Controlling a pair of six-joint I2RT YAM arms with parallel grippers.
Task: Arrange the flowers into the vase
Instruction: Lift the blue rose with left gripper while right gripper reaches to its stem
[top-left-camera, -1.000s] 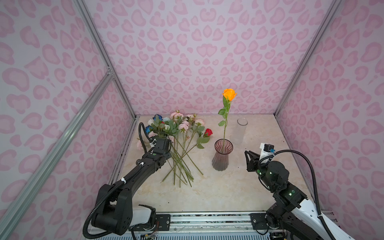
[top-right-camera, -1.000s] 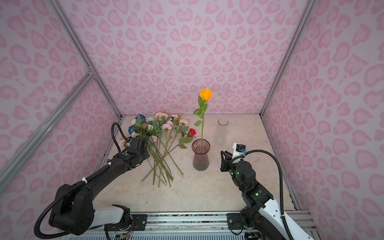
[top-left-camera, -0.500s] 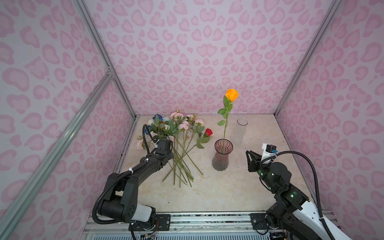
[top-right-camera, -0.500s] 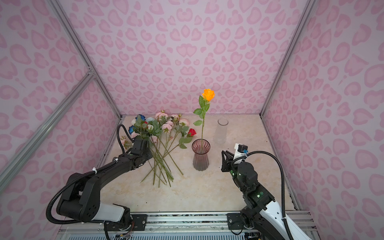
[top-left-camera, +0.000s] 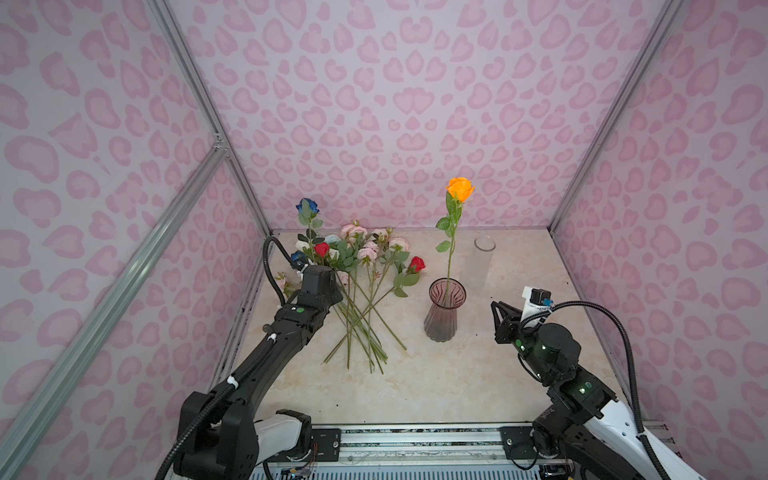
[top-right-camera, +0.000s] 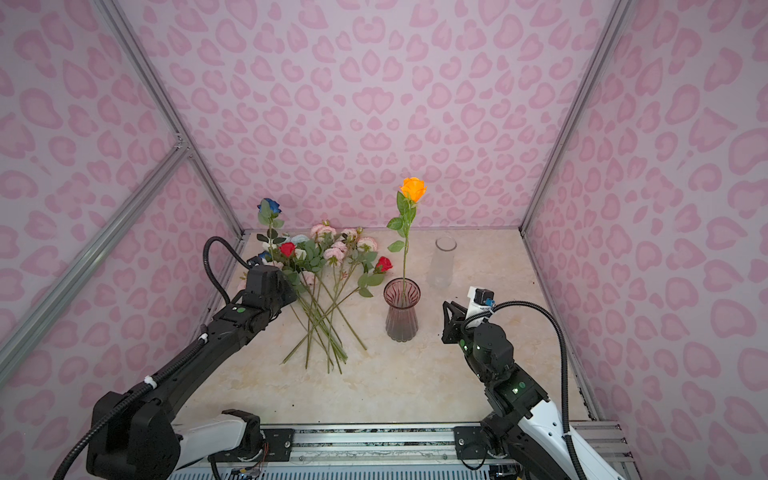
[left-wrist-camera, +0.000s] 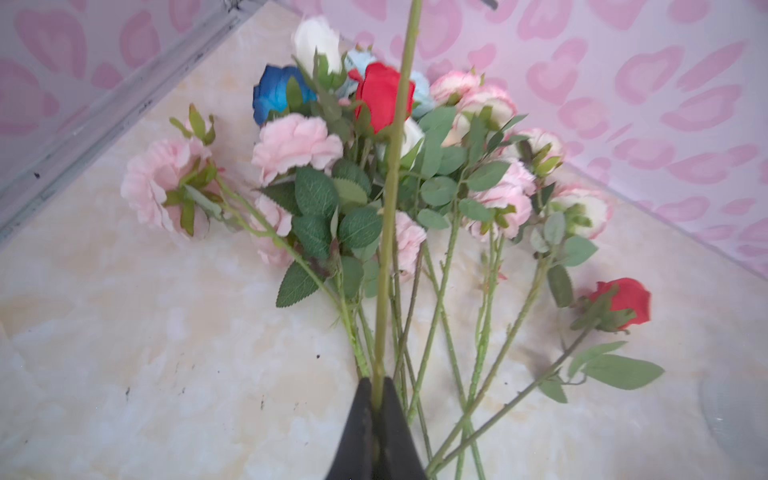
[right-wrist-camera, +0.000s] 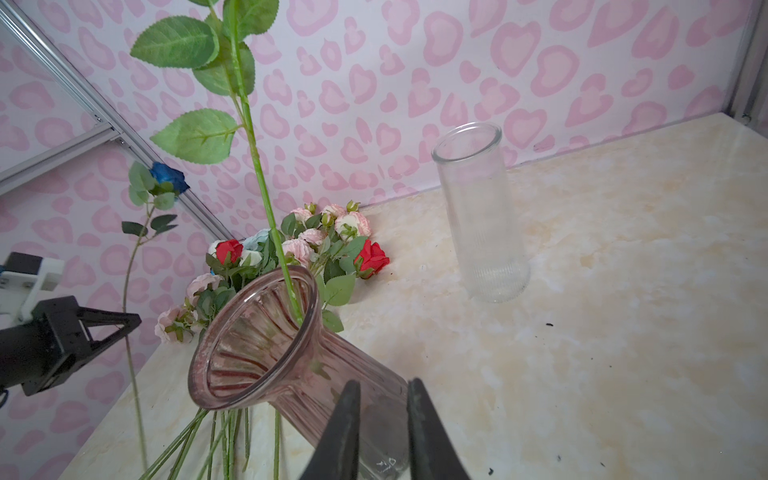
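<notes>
Fingers (left-wrist-camera: 361, 415) of the left gripper (left-wrist-camera: 377, 386) are pressed together on one thin green stem (left-wrist-camera: 388, 208), and nothing else is between them. This stem rises from the grip almost straight and leaves the left wrist view at its edge. In both top views it ends in a dark blue rose (top-left-camera: 307, 206), which stands high above the other flowers (top-left-camera: 361, 266) and close to the back left corner.

These flowers lie in a loose heap on the table (top-left-camera: 415, 382), just beside the left gripper. Their heads point to the back wall and their stems cross each other toward the front. Pale pink, red, white, light blue and one more dark blue head are visible among the leaves.

To the right of the heap stands the vase (top-left-camera: 441, 320), of ribbed pinkish glass. One orange rose (top-left-camera: 460, 189) is already inside, upright, with its stem leaning on the rim. Behind the vase and a little to the right is a clear glass cylinder (top-left-camera: 482, 262) with nothing in it.

The right gripper (right-wrist-camera: 384, 382) hangs high at the right of the vase, near it but not touching. Its jaws stand a little apart and hold nothing.
</notes>
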